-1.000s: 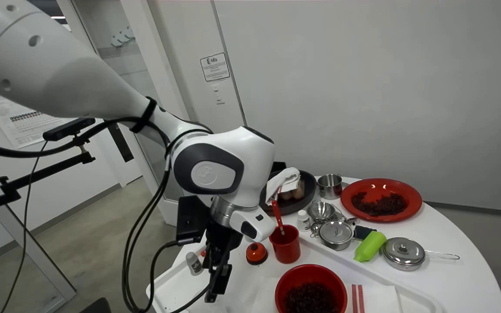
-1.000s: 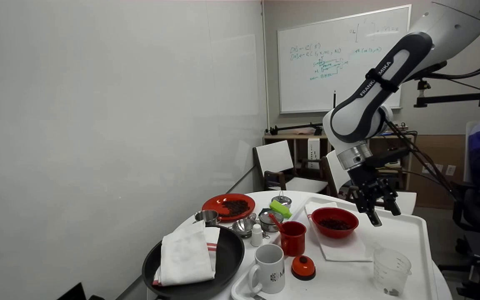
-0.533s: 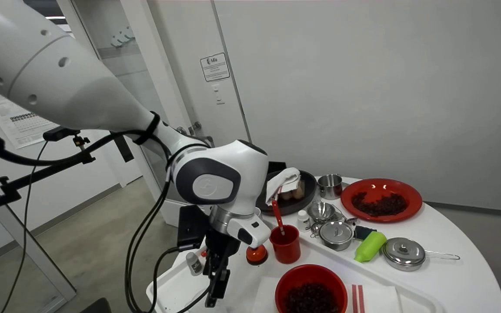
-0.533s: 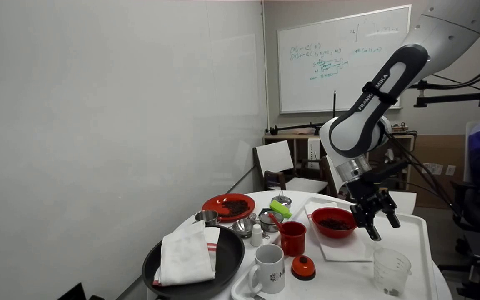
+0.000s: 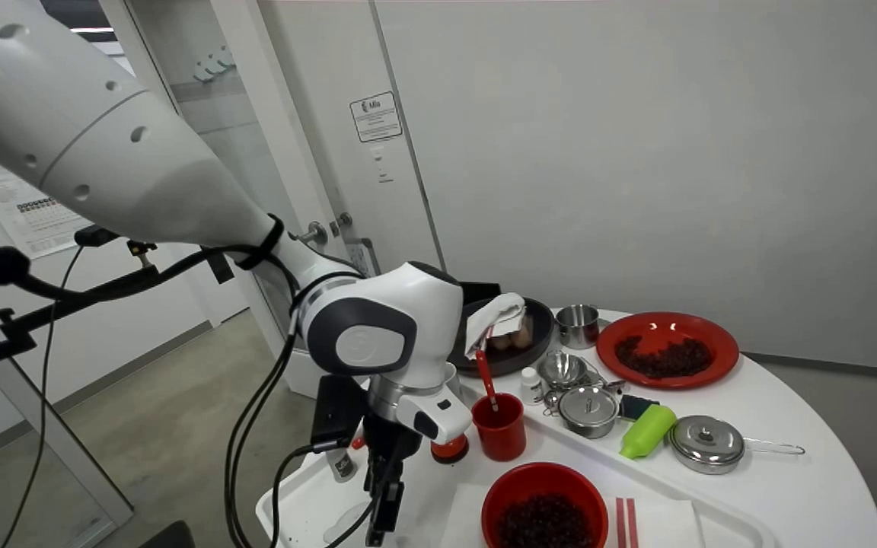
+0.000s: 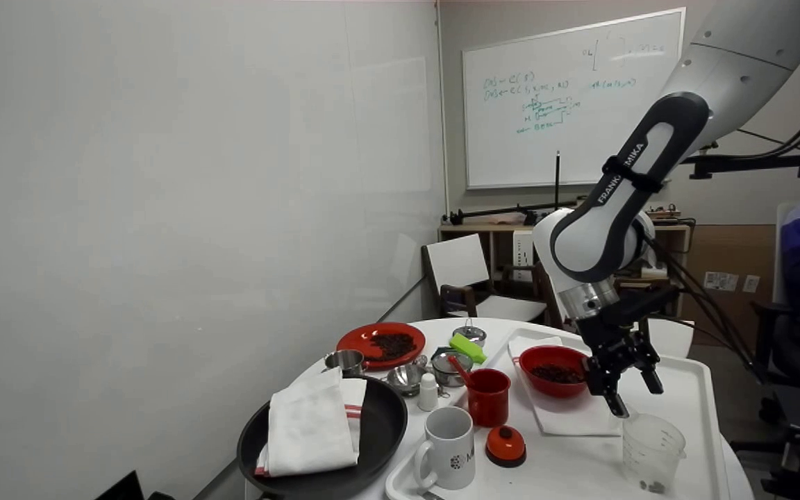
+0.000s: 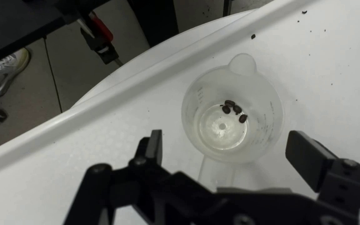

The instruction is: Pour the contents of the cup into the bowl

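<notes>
The clear plastic measuring cup [image 6: 652,444] stands upright on the white tray with several dark beans [image 7: 237,108] at its bottom. In the wrist view the cup [image 7: 223,153] shows from above, its spout at the top and its handle running down under the gripper. The red bowl [image 6: 558,390] sits on a white cloth and holds dark beans; it also shows in an exterior view [image 5: 511,487]. My gripper [image 6: 636,401] is open and empty, above and just behind the cup. In the wrist view the fingers [image 7: 224,137] stand wide apart on either side of the cup, not touching it.
The white tray [image 6: 702,403] has a raised rim. A red mug [image 6: 489,399] with a red-handled utensil, a white mug [image 6: 452,451] and an orange-red timer-like object [image 6: 505,446] stand near. A pan [image 6: 386,430], metal cups and a red plate [image 6: 355,340] are farther off.
The arm has moved down, bringing the open gripper lower and closer to the measuring cup. The cup, bowl and other objects have not moved.
</notes>
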Available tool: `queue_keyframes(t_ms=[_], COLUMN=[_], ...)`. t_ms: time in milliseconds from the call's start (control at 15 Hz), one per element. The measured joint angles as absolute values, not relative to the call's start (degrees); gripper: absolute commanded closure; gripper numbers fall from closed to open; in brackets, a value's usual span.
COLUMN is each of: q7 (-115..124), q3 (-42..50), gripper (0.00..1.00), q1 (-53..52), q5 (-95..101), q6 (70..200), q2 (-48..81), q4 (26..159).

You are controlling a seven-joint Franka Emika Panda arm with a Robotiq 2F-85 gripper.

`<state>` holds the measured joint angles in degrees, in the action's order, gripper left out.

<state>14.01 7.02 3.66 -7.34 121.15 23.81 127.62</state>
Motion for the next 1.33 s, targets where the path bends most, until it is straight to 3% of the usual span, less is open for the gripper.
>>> queue_keyframes(t_ms=[1200, 1333], q7=[26.1, 26.1], q3=[9.5, 9.5], gripper=[0.0, 0.04], q1=[4.4, 4.4], q5=[-7.4, -7.4], q6=[129.0, 129.3], q2=[24.5, 24.9], q4=[128.7, 128.8])
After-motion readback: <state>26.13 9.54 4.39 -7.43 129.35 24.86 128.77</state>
